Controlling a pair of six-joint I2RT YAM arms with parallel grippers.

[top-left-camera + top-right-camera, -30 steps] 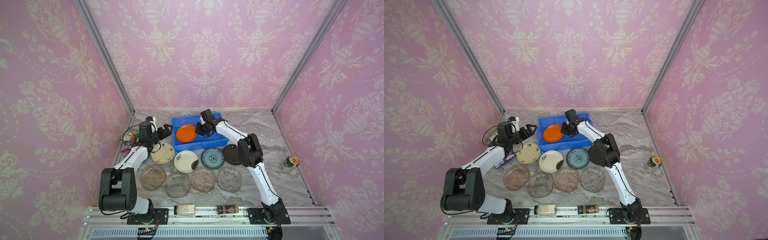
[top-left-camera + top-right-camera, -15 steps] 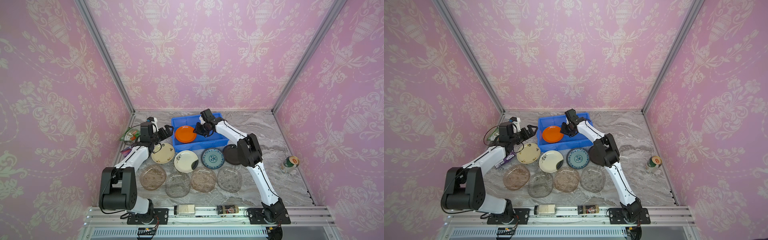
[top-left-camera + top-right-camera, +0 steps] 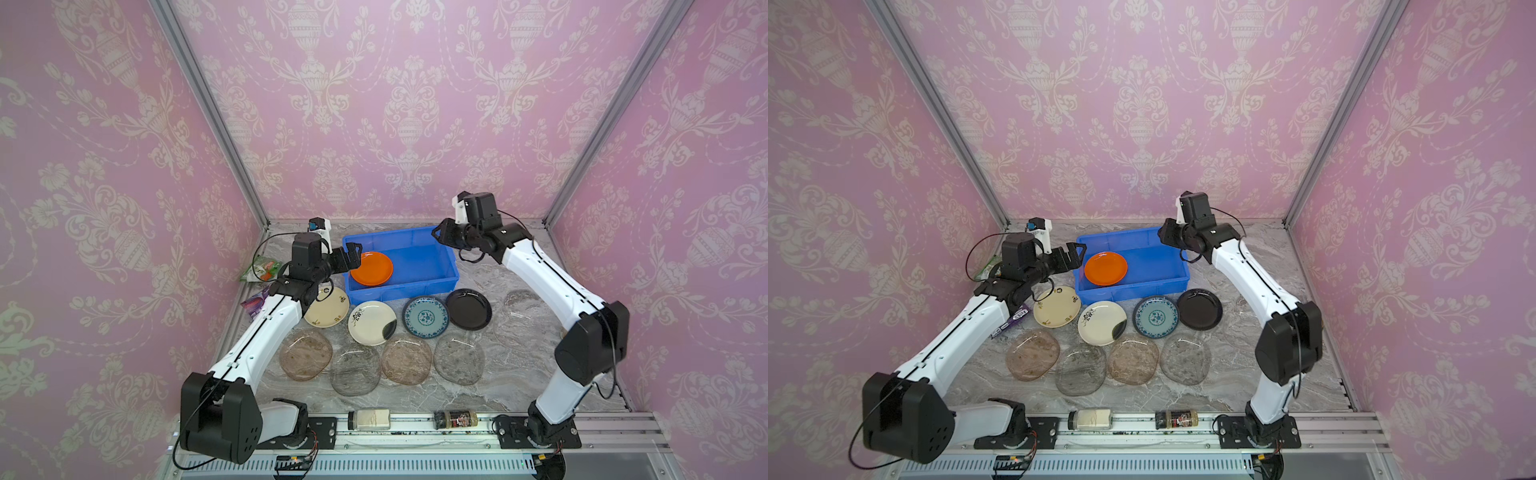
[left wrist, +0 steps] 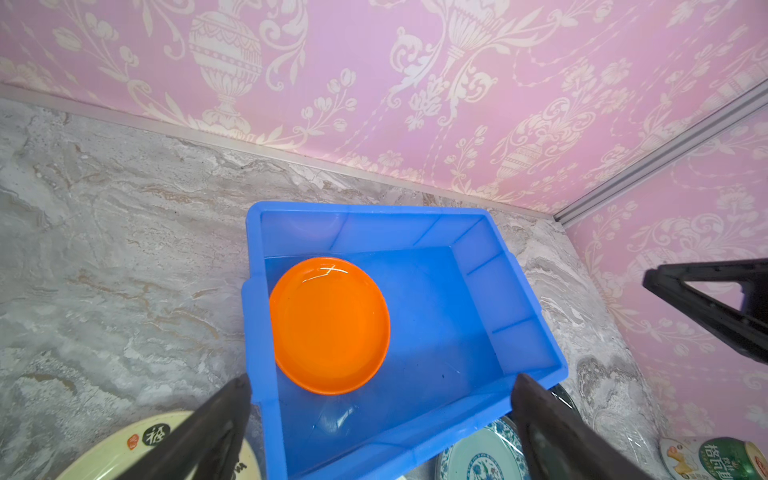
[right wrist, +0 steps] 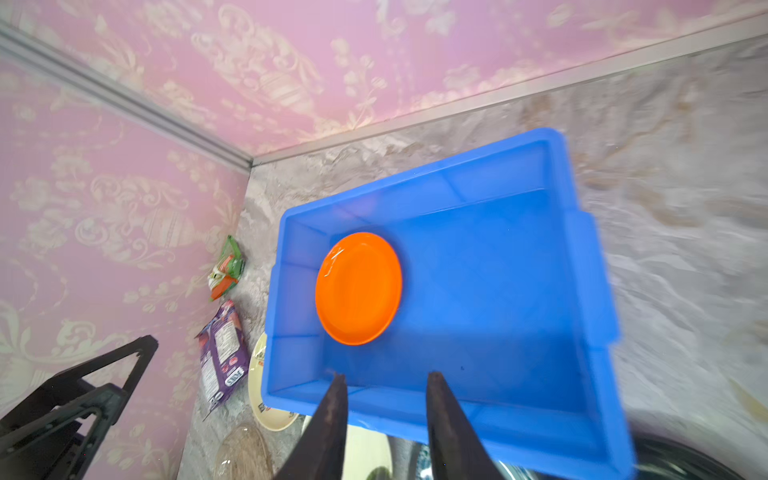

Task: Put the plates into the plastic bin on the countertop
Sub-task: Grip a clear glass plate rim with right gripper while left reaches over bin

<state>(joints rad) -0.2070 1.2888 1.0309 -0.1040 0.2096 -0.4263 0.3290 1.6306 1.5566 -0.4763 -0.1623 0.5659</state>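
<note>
Now that the orange plate (image 3: 371, 269) is released into the blue bin (image 3: 415, 287), the right fingers (image 5: 332, 428) are withdrawn, parted and empty; the left fingers (image 4: 208, 432) are held wide open; nine plates (image 3: 426, 316) are left on the bench (image 3: 519, 386)

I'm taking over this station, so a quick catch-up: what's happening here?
The robot is loading plates into the blue bin. Only the orange plate lies in it. Both grippers are open and empty: the left gripper by the bin's left wall, the right gripper near its far right corner. Two cream plates, a teal plate, a black plate and five glass plates sit on the countertop.
</note>
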